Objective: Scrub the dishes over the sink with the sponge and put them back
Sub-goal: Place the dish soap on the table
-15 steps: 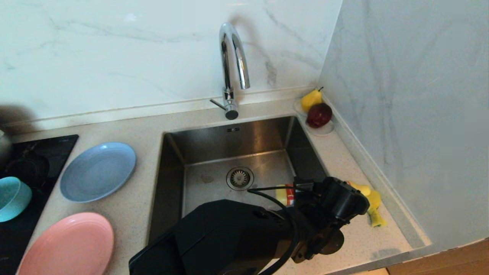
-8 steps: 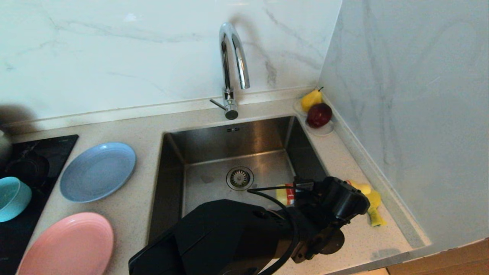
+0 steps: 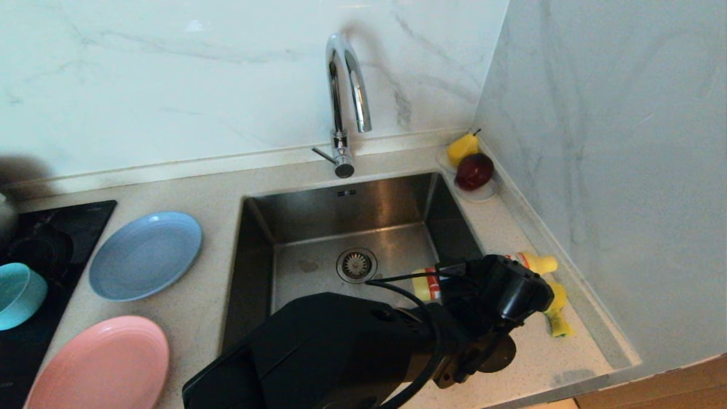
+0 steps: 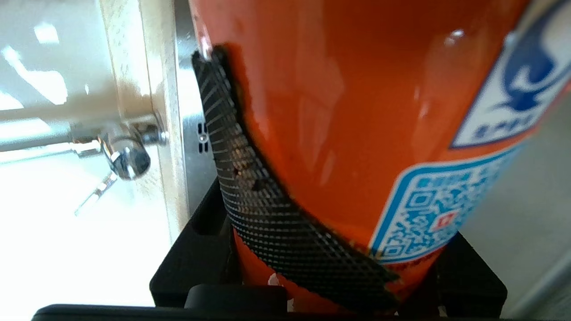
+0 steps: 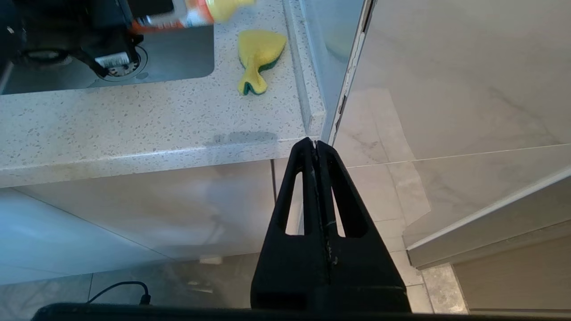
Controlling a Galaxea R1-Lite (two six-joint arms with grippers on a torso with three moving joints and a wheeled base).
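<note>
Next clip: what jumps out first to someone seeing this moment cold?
The left hand grips an orange detergent bottle with a yellow cap, held sideways over the right edge of the steel sink. The yellow sponge lies untouched on the counter just right of it. Blue plate, pink plate and teal bowl wait left of the sink.

White marble-veined walls [image 3: 170, 74] meet in a corner above the speckled desk [image 3: 199, 307]; pale cabinet fronts [image 5: 147, 209] and grey floor tiles [image 5: 383, 196] lie below
</note>
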